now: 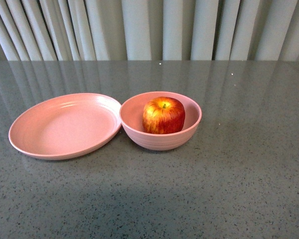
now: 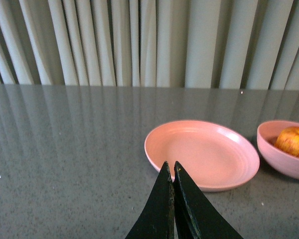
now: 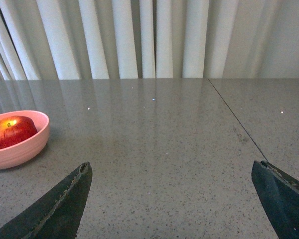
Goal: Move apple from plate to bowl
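Plate [image 1: 65, 127] touches bowl [image 1: 162, 139]; surrounding table [image 1: 239, 174] open.

Soft, even light; the table [image 1: 249, 164] reflects the curtains [image 1: 149, 30] faintly, and the pictures are slightly grainy.

My bowl [image 3: 15, 139] is cut off at nine o'clock in the right wrist view; its wall hides the apple's [image 1: 163, 115] underside.

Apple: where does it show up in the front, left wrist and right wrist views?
Front view: apple sits in the bowl, just right of centre.
Left wrist view: apple at the right edge, partly cut off.
Right wrist view: apple at the left edge.
Shared landmark: the pink bowl holding it appears in all three views.
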{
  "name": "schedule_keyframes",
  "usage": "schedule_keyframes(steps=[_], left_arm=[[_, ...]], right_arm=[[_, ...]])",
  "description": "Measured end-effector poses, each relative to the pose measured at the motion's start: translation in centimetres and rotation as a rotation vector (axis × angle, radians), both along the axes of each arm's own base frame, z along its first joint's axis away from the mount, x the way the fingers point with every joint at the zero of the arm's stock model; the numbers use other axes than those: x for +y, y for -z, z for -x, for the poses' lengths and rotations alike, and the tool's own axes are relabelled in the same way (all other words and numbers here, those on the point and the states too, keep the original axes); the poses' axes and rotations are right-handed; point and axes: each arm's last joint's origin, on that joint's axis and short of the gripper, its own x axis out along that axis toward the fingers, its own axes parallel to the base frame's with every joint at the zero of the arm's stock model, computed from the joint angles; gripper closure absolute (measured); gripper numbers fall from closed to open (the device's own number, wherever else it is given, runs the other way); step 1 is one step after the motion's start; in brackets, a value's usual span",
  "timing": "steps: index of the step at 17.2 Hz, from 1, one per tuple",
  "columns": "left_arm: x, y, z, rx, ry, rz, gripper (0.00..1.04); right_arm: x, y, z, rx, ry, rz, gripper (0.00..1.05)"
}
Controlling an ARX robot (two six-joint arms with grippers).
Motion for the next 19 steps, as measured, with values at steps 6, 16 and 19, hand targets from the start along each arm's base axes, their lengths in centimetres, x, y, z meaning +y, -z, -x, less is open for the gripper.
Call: schedule_keyframes(steps=[6,16,19], left_arm=[[0.00,0.27,-0.01,0.023,-0.001,0.000,0.93],[0.00,0.27,-0.01,0.023,-0.001,-0.002,0.06],[0.00,0.26,-0.01,0.023,-0.001,-0.003,0.07]], right_arm=[[0.00,-0.01,0.00,-0.001,0.000,0.000,0.07],[0.00,-0.01,0.00,-0.001,0.000,0.000,0.07],[0.00,-0.01,0.00,-0.001,0.000,0.000,0.07]])
